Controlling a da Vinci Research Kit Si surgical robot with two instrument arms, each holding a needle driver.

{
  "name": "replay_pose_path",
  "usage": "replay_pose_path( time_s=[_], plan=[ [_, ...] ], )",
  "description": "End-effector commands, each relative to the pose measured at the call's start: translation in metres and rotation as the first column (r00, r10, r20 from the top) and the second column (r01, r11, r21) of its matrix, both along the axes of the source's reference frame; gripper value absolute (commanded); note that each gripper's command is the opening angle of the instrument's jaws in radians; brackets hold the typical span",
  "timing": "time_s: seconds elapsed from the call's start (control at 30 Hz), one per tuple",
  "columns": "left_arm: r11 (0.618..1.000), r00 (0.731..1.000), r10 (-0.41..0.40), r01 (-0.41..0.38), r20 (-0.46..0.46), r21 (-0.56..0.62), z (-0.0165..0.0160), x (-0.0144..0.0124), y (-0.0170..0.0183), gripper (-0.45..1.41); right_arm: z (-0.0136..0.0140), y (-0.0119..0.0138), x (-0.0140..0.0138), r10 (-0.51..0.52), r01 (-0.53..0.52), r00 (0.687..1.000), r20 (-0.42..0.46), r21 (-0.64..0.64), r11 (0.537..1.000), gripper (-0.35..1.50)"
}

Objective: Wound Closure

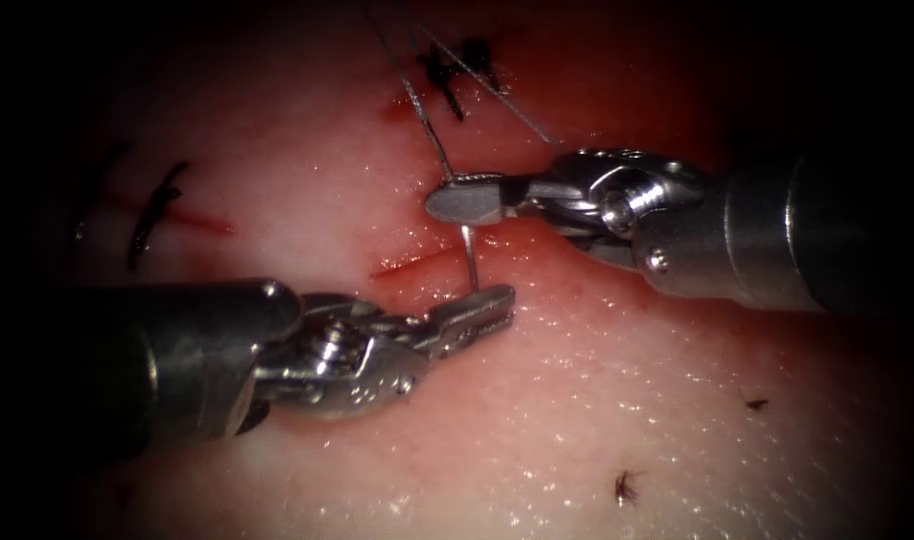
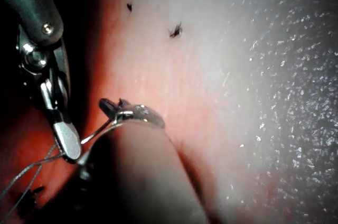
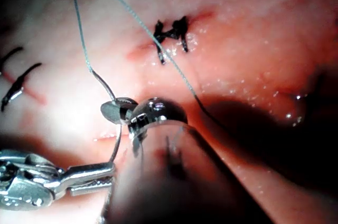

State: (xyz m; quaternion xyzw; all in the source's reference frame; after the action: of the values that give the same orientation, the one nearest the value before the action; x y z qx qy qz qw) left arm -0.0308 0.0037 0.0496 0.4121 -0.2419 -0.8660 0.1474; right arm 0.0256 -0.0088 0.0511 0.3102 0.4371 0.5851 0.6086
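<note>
I see several tied dark stitches on the tissue (image 1: 597, 420), including two near its left edge and one (image 1: 457, 70) toward the far edge, so part is closed. The cut (image 1: 407, 265) between my tools looks unstitched. My left tool (image 1: 477, 305) pinches the needle (image 1: 468, 255) low; my right tool (image 1: 467, 195) pinches it higher, thread (image 1: 422, 115) trailing away. The needle stands clear of tissue.

Both end effectors, left (image 1: 477, 305) and right (image 1: 467, 196), are showing polished, glossy metal. The tissue (image 1: 627, 420) is glistening wet and finely pebbled; the needle (image 1: 469, 258) is gleaming like thin steel wire.
</note>
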Motion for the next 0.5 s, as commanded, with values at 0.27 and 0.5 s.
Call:
replay_pose_path(
  time_s=[0.27, 0.5],
  plan=[
    [0.993, 0.995, -0.096, 0.095, 0.01, 0.072, 0.0004, 0.0012, -0.0006, 1.16, 0.0012, 0.0017, -0.0007, -0.019, -0.008, 0.986, -0.168, -0.159, 0.987, -0.35],
    [0.984, 0.99, -0.142, 0.143, -0.02, 0.104, 0.0009, 0.0033, -0.0006, 0.19, 0.0025, 0.003, 0.001, -0.242, 0.058, 0.933, -0.267, -0.552, 0.832, -0.35]
  ],
)
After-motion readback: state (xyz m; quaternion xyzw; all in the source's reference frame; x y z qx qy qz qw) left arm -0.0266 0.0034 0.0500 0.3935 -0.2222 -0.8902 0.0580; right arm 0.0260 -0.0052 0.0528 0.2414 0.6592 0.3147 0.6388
